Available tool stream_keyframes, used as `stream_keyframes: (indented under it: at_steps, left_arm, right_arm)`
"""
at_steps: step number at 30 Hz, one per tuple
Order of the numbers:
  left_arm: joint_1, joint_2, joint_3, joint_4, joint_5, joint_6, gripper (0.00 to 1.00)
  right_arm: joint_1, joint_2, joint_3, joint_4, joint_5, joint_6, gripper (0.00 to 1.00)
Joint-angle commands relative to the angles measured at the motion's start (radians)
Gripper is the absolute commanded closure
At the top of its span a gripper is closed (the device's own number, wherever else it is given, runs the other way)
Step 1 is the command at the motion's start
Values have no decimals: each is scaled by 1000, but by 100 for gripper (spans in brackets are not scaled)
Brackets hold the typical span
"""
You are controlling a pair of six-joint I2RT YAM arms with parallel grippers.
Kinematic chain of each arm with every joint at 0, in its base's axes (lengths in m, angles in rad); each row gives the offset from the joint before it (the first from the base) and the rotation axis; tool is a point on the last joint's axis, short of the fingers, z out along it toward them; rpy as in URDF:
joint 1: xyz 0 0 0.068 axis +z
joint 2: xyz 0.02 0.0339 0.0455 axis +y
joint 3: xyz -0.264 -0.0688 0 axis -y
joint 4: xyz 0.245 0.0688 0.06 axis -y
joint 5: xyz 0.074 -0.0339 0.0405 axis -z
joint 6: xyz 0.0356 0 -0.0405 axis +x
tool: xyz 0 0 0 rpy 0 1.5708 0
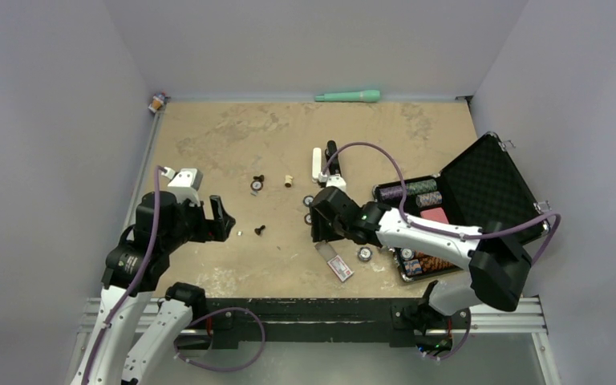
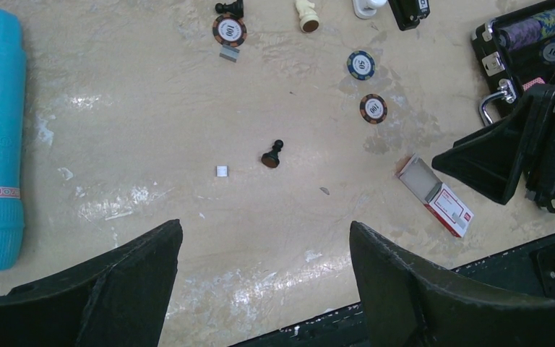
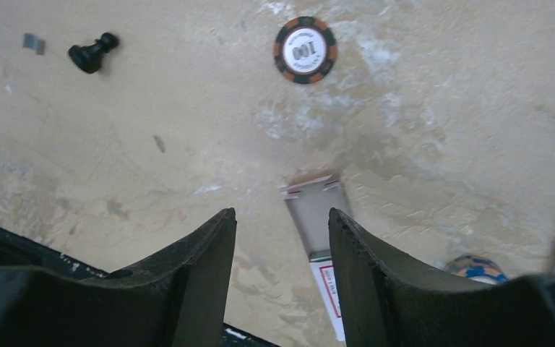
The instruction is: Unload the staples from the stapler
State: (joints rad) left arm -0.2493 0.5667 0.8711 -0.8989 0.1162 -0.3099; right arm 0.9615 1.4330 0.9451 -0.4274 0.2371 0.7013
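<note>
Seen from above, the stapler lies just beside a white bar, beyond the right gripper. The left wrist view shows the left gripper spread wide and empty over bare tabletop near its front edge. In the right wrist view, the jaws are parted and empty above an open staple box.

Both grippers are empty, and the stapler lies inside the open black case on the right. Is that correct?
Not quite. The left gripper and right gripper are empty, but the stapler lies on the table beside the white bar, outside the open black case. The top external view shows it.
</note>
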Motion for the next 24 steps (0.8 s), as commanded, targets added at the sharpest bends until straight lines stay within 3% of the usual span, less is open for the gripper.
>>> stream_keyframes:
  at_steps: [1,12,19,24]
  left_arm:
    - [-1,9,0,30,5,18,12]
    - [-6,60,-15,32,-10,-2,13]
    - [-7,206,11,25,-11,-17,19]
    - [-7,327,32,106,4,-41,20]
  right_arm:
    - [78,-18,6,102,14,104,48]
    - [253,150,166,127,48,151,50]
    - [304,88,102,168,73,233,50]
    - [356,16,57,146,103,295,50]
